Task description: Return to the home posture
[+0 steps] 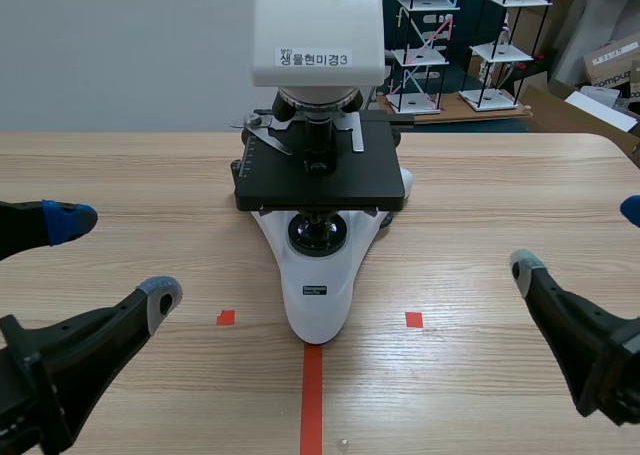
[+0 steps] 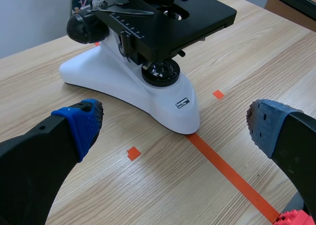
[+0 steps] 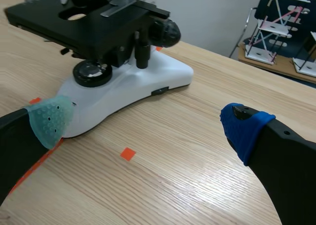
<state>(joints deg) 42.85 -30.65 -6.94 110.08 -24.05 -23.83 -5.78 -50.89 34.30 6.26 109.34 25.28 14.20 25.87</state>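
- The left claw (image 1: pixel 115 260) hangs low over the desk (image 1: pixel 120 165) on the left side, spread wide with nothing in it; one pad (image 1: pixel 68 220) is blue, the other grey
- Only the left wrist view shows a red ridged piece (image 2: pixel 295 218) at the desk's edge, just under that claw's blue-grey finger
- A small orange square (image 1: pixel 226 317) lies on the wood between the left claw and the microscope (image 1: pixel 320 275)
- The microscope stands upright in the middle of the desk, and its white foot touches the end of an orange tape line (image 1: pixel 312 395)
- Its black stage (image 1: pixel 320 180) is level, with a metal clip on top; I cannot tell what lies in the stage's opening
- Only the scene view shows the white head and its label (image 1: pixel 315 60); each wrist view instead shows a black knob (image 2: pixel 81 27) on its own side of the stand
- A second orange square (image 1: pixel 414 319) lies to the right of the foot
- The right claw (image 1: pixel 578 240) hangs low on the right, well apart from the microscope, fingers wide apart and holding nothing
- Past the desk's far right edge are wire racks (image 1: pixel 420 45) and a cardboard box (image 1: pixel 610 60); what is in the box cannot be seen
- The right wrist view also shows the racks; the left wrist view shows only a bit of them
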